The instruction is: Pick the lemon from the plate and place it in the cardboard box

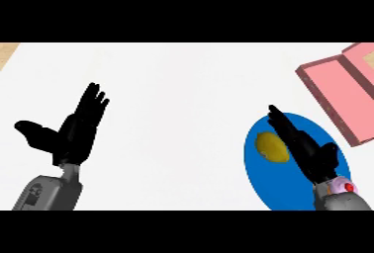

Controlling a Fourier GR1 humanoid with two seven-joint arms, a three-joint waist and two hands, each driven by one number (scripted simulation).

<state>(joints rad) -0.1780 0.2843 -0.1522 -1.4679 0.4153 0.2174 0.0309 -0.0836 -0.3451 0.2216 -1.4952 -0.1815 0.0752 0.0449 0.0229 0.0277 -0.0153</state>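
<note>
There is one lemon (271,147), and it lies on the one blue plate (266,185). One pink box (340,91) sits at the counter's right edge. Two black hands show: the left hand (73,132) and the right hand (306,148).

Readable text: none anywhere in the head view.
Pink box (343,89), upper right of the frame: plain walls, no label, brand or number.
Blue plate (272,188), lower right of the frame: plain surface, no mark.
Lemon (271,146): no sticker.
Desk (175,99): bare white, no sign.
</note>
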